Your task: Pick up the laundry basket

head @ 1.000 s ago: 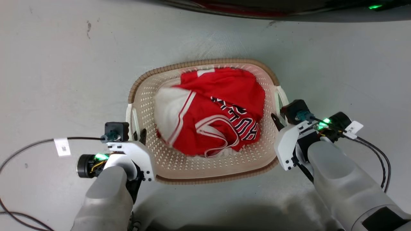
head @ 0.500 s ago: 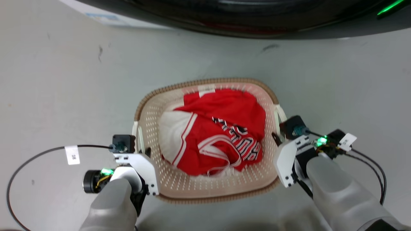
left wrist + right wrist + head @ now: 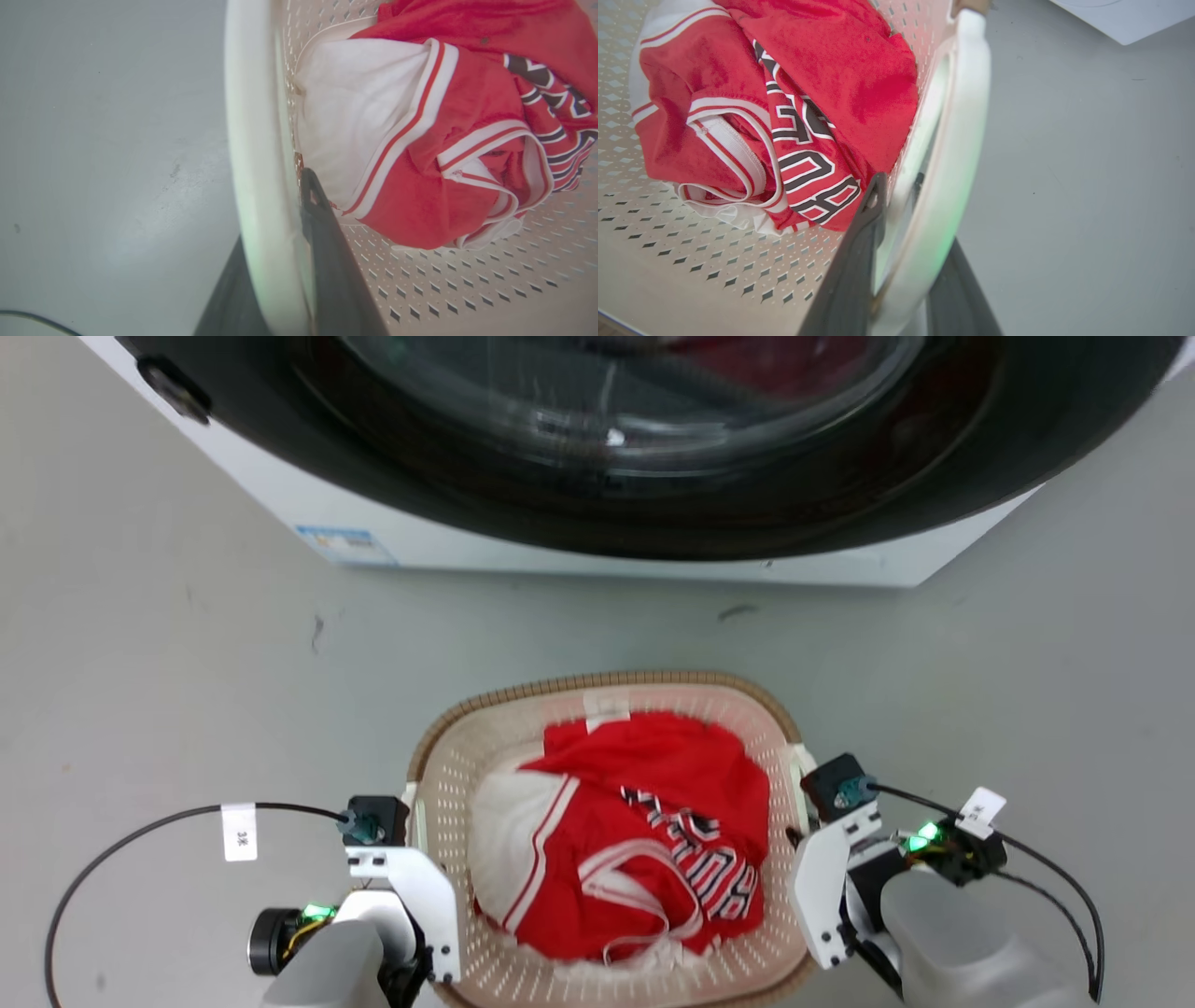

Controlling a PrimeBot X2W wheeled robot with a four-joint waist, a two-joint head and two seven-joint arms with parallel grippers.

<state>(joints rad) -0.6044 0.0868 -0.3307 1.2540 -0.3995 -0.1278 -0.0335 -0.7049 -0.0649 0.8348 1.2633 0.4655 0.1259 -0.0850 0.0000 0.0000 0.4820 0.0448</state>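
**Both tools clamped on the basket's side handles**

The grey floor [image 3: 140, 663] spreads across the head view. A white washing machine [image 3: 597, 448] with a big dark round door takes the 12 o'clock part of that view, and its lower edge runs just above the middle.

The laundry basket [image 3: 607, 683] sits toward 6 o'clock, in front of the machine and apart from it, with a strip of floor between them. It is cream with perforated walls, a brown woven-look rim and a white handle on each side. Its base is off the floor.

Inside the basket lies a crumpled red and white jersey [image 3: 653, 831] with black and white lettering. It covers most of the bottom and leans toward the 3 o'clock wall.

The left tool [image 3: 273, 233] is at the basket's 9 o'clock side. It is clenched on the left handle [image 3: 252, 140], with one dark finger inside against the perforated wall and the other outside. The right tool [image 3: 915, 219] is at the 3 o'clock side and grasps the right handle [image 3: 962, 140] the same way, one finger on each face.

A black cable [image 3: 140, 831] with a white tag [image 3: 239, 832] loops out toward 9 o'clock from the left wrist. Another cable [image 3: 1055, 877] curves off the right wrist, which shows a green light
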